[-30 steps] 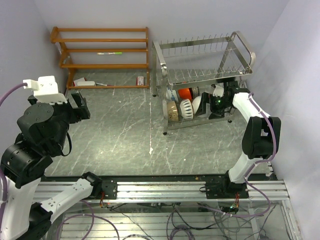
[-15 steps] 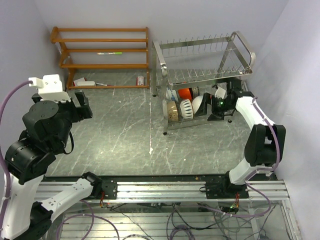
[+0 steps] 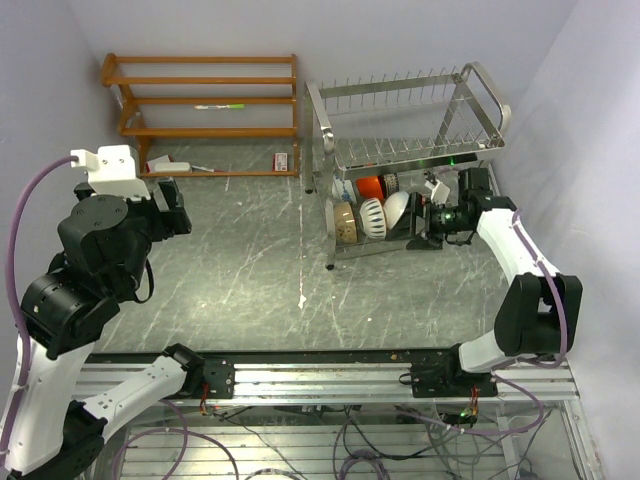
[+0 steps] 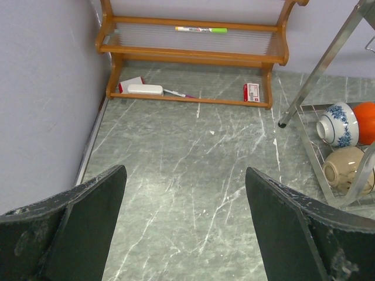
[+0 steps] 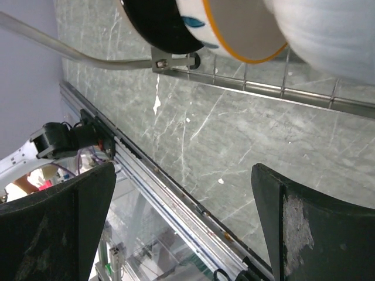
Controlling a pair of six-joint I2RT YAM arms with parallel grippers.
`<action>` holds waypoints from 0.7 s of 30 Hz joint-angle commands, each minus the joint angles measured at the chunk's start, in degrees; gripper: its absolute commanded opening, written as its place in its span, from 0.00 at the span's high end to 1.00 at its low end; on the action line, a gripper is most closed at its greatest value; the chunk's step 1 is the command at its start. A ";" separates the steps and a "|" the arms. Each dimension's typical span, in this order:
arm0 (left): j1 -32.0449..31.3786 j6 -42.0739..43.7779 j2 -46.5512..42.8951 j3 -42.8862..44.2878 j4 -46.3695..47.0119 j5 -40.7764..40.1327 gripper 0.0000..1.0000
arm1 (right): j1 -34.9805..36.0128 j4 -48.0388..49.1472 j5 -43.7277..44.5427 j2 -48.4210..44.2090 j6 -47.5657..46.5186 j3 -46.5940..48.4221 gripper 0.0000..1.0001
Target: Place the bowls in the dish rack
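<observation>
Hanging empty and spread, my right gripper [image 3: 428,222] sits beside the small round bowls [image 3: 372,213], propped on edge so they stay put in the silver wire dish rack [image 3: 405,152], far-right corner; left gripper [image 3: 170,208] gapes too.

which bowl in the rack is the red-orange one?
The red-orange bowl sits in the dish rack's lower back row, right of the blue-and-white bowl; cream-tan bowl and white bowl sit in front.

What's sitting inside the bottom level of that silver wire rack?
Bowls on edge, including tan, white, orange, blue-and-white. The right gripper covers the tier's right end, hiding anything there.
</observation>
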 commanded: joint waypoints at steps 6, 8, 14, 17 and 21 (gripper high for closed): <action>-0.29 -1.39 0.57 -0.92 3.35 2.20 0.07 | -0.20 1.16 -2.39 -8.72 3.43 -8.99 0.00; -0.29 -1.39 0.82 -0.86 3.71 2.57 0.07 | -0.21 1.44 -1.99 -11.06 4.53 -11.34 0.00; -0.30 -2.28 2.36 -0.72 4.27 5.36 0.07 | 0.89 -2.17 3.85 -17.21 6.07 -9.97 0.00; -0.32 -3.57 3.21 -1.58 4.56 8.43 0.07 | 1.39 -4.37 6.58 -20.17 6.98 -9.29 0.00; -0.31 -5.46 3.50 -3.63 5.61 11.09 0.07 | 1.63 -7.17 10.92 -24.15 7.88 -9.61 0.00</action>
